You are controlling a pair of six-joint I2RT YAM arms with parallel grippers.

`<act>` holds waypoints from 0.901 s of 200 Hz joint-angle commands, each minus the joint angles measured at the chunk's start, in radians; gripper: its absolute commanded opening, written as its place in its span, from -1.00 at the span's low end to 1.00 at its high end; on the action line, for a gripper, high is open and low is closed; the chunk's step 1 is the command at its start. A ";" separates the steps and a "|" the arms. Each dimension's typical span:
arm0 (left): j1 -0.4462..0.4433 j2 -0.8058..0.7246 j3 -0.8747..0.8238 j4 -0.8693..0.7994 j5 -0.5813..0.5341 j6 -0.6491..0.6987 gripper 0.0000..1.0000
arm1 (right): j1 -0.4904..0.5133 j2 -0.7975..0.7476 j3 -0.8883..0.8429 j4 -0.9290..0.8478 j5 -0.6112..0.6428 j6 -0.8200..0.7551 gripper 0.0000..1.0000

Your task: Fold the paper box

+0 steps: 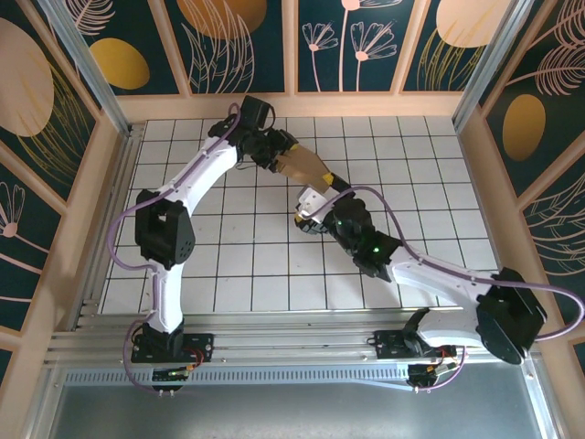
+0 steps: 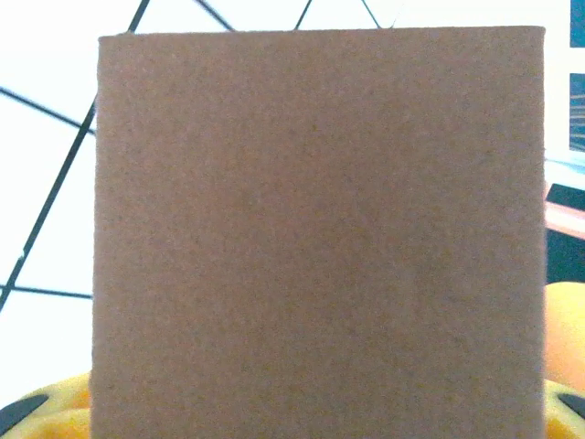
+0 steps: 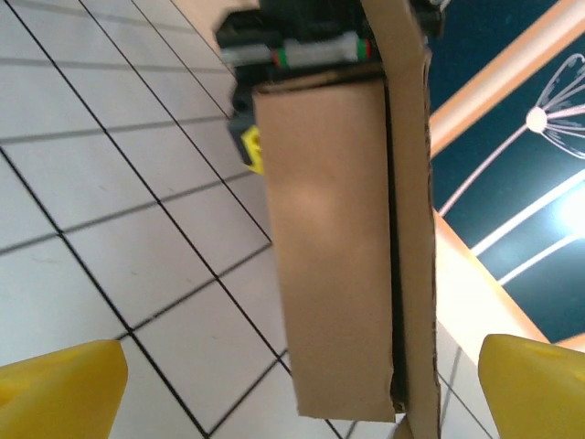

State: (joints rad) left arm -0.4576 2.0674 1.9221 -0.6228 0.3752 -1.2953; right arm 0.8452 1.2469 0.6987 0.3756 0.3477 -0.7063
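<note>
Left gripper (image 1: 280,155) grips the plain brown, opened-up paper box (image 1: 303,167).

1 paper box (image 1: 302,166); 2 arms: left arm (image 1: 196,183), right arm (image 1: 439,274).

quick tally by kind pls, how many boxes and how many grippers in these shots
paper box: 1
grippers: 2, the left gripper and the right gripper
total: 3
</note>
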 commanded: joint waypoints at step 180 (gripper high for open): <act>-0.003 -0.182 -0.298 0.275 0.188 -0.214 0.19 | -0.144 0.252 0.342 -0.247 -0.170 -0.211 0.05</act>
State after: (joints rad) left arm -0.4461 1.9392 1.6424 -0.3737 0.4755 -1.4902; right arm 0.7105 1.4933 0.9749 0.2077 0.1829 -0.8902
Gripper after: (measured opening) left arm 0.566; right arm 0.565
